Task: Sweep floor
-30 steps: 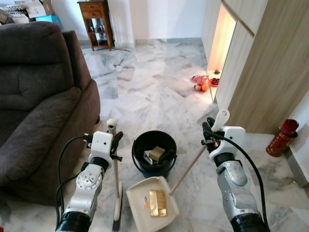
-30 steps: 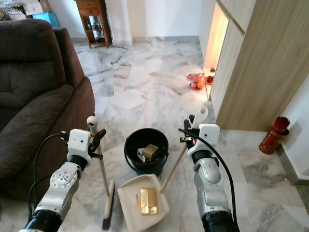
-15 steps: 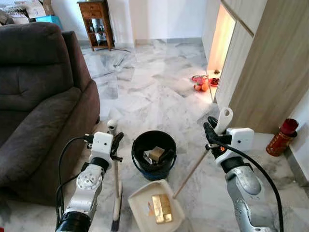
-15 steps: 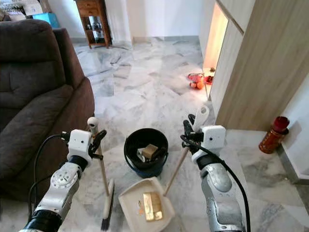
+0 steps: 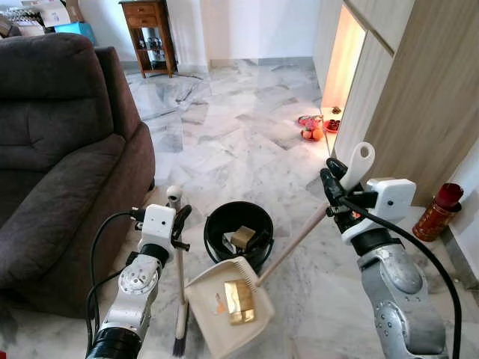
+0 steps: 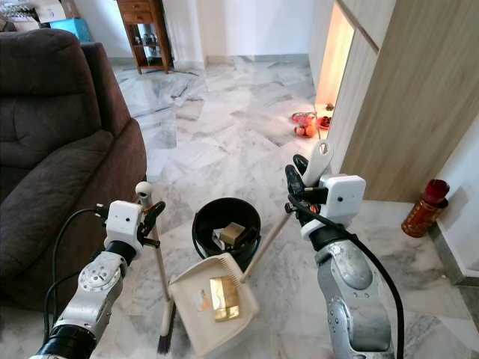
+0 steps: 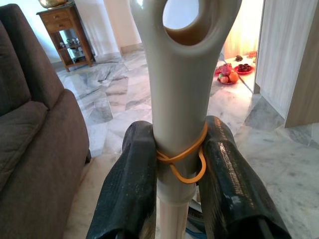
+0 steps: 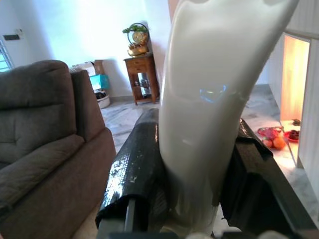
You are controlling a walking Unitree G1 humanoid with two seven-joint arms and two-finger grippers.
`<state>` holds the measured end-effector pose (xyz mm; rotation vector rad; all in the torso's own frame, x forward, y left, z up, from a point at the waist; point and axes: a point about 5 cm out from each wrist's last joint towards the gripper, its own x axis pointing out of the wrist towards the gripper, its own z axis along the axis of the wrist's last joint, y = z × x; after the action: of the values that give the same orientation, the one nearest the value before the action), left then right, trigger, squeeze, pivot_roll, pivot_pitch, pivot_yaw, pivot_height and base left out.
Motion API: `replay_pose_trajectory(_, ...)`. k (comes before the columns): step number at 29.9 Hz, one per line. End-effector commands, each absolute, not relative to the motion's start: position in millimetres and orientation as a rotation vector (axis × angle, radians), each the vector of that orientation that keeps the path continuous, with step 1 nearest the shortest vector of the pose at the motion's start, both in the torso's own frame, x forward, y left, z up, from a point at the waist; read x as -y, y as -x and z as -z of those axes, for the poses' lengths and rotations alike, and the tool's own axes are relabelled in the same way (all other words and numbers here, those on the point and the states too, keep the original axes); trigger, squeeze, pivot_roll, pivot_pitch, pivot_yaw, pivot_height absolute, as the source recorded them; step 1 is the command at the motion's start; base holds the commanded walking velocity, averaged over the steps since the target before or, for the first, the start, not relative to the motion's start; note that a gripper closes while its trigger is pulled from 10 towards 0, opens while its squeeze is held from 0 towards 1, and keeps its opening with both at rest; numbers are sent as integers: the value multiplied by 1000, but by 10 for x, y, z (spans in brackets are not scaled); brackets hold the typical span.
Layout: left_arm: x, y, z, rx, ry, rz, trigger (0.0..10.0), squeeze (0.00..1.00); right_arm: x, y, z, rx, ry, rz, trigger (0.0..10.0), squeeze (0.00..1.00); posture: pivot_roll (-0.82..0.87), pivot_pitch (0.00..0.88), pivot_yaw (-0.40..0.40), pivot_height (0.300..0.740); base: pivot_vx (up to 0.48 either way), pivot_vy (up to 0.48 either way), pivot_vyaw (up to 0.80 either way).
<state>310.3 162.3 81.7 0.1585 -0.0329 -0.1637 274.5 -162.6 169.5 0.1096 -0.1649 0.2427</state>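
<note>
My right gripper [image 5: 334, 185] is shut on the white handle of the dustpan [image 5: 224, 305], which hangs tilted just above the floor with a gold wrapper [image 5: 238, 301] in it. Its wooden shaft [image 5: 293, 241] slants up to that hand. The pan's far edge is close to the black bucket [image 5: 239, 233], which holds a tan block and scraps. My left gripper [image 5: 179, 222] is shut on the broom handle [image 7: 179, 99], where an orange rubber band is wrapped. The broom [image 5: 179, 329] stands upright with its bristles on the marble floor, left of the pan.
A dark brown sofa [image 5: 60, 149] fills the left side, close to my left arm. A wooden cabinet wall [image 5: 419, 112] runs along the right, with a red bottle [image 5: 437, 212] at its foot and fruit plates [image 5: 311, 129] by a lit niche. A small wooden table [image 5: 150, 34] stands far back.
My right gripper has risen and moved right with the dustpan handle. The pan has lifted off the floor, tilted and shifted left toward the bucket. The left arm and broom stayed put.
</note>
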Motion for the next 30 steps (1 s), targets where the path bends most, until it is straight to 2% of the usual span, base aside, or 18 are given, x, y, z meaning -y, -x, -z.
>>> replay_pose_trajectory(1, -1645, -3155, -915, 78, -179, 167, 10000, 0, 1624, -2707, -1898, 240, -109, -268, 10000, 0, -7, 0, 83, 740, 0, 0, 0)
replay_pose_trajectory(14, -1642, -3157, -907, 76, -179, 172, 10000, 0, 1586, -2775, -2267, 359, -114, -250, 10000, 0, -1, 0, 84, 740, 0, 0, 0)
replay_pose_trajectory(30, -1679, -3156, -922, 94, -187, 143, 10000, 0, 1738, -2920, -2504, 494, -137, -10, 10000, 0, 10, 0, 83, 740, 0, 0, 0)
